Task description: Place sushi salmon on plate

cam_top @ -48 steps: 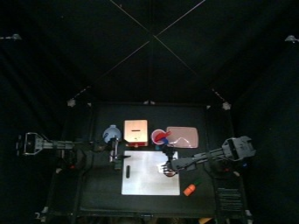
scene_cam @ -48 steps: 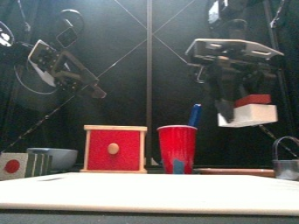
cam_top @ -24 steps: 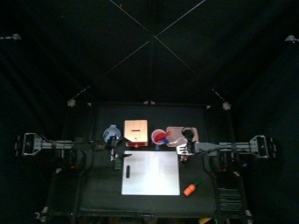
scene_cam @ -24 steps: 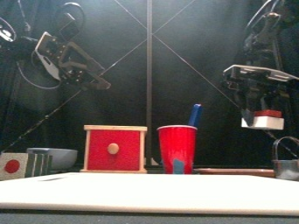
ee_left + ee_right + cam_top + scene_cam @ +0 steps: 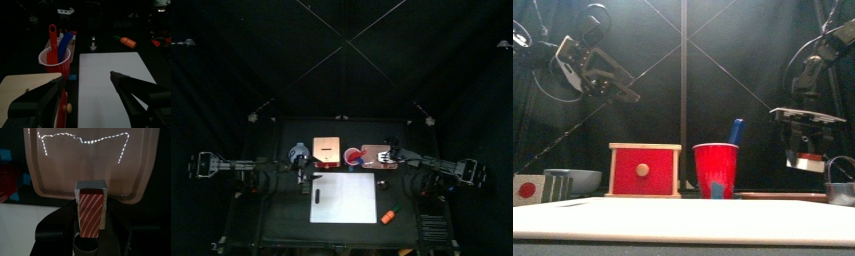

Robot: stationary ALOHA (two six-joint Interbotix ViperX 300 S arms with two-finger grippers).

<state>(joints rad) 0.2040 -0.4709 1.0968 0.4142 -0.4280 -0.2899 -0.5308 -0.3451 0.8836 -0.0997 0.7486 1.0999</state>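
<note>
The sushi salmon (image 5: 93,210), a small orange-and-white striped block with a pale rim, sits between the jaws of my right gripper (image 5: 808,150), which is shut on it. In the front view the sushi salmon (image 5: 810,159) hangs clear of the table at the right. The plate (image 5: 87,163) is a salmon-pink rectangular tray lying just beyond and below the held piece. From above, the right gripper (image 5: 382,157) is over the plate (image 5: 374,153) at the table's back right. My left gripper (image 5: 90,95) stands open and raised at the left, holding nothing.
A red cup (image 5: 716,170) with a blue and a red utensil stands mid-table beside a red box (image 5: 644,170). A white mat (image 5: 345,198) covers the front middle, with an orange block (image 5: 385,216) at its right. The red box has a tan top.
The right arm has carried the sushi salmon from above the white mat back and to the right, over the plate, and has come lower. The left arm has barely moved.
</note>
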